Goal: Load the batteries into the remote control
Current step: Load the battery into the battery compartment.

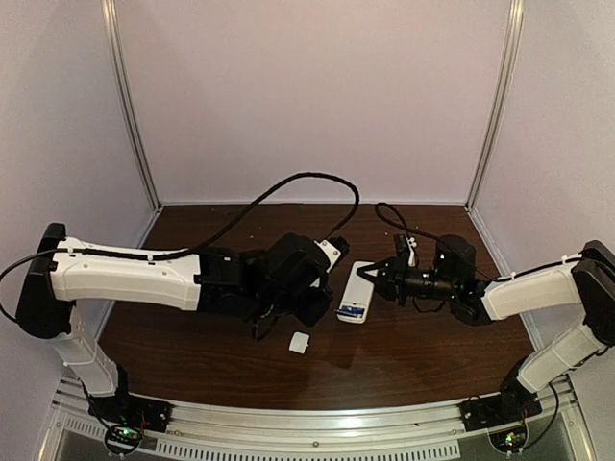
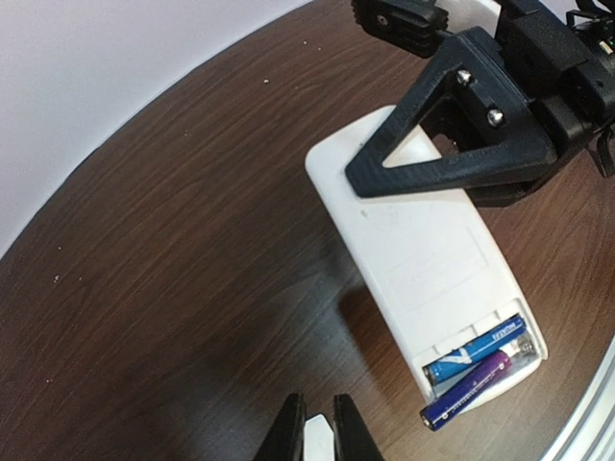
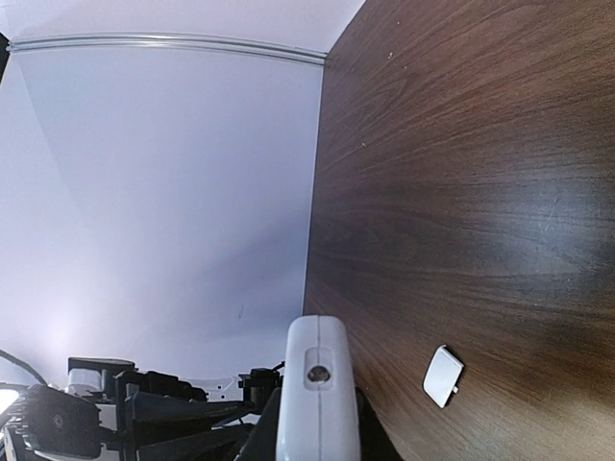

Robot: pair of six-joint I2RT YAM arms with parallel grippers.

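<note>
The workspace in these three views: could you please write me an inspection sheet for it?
Surface: dark wood table, a few pale specks.
Job's things: remote control back up, compartment open; one blue and one purple battery in it, one slanted, its end past the edge.
Clutter: small white cover piece lying loose.
Grippers: right gripper clamped on the remote's other end; left gripper fingers close together, something white between, unclear.
Cables: black cable looping over the table's back.
Surroundings: pale walls, metal posts.
</note>
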